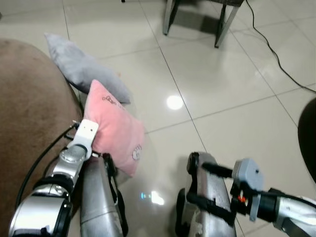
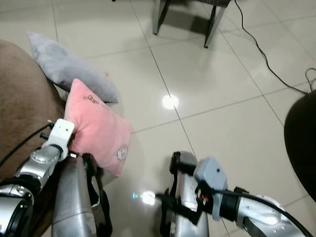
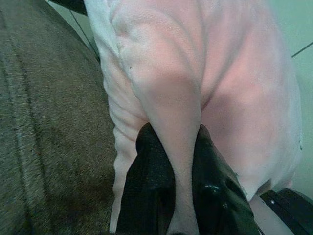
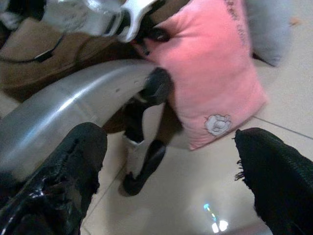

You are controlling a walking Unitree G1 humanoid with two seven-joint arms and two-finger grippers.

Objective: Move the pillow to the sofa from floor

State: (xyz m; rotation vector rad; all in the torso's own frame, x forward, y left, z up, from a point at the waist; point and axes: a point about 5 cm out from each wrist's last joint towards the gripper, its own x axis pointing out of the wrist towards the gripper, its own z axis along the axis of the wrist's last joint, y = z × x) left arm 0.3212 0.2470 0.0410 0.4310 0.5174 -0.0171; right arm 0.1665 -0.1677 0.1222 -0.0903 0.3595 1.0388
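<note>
Left gripper [image 3: 173, 196]: its two long black fingers [image 3: 146, 191] are pinching a fold of the soft pink square pillow with a small white flower print [image 1: 116, 131], as the left wrist view is showing, with the fabric bunching between them. The pillow is hanging tilted, its upper edge pressing against the rounded brown fabric sofa [image 1: 29, 128] and its lower corner sitting close to the glossy beige tiled floor [image 1: 222, 89]; whether that corner is touching the tiles cannot be told.

Right gripper [image 4: 171, 176]: its black fingers are standing wide apart and holding nothing, and it is hovering above the robot's right leg, to the right of the pillow.

Grey soft pillow [image 1: 79, 66]: it is lying on the floor just beyond the pink one, against the sofa's edge.

Background: grey metal furniture legs [image 1: 197, 19] are standing on the far tiles, and a thin black cable [image 1: 274, 54] is trailing across the floor at the right.
</note>
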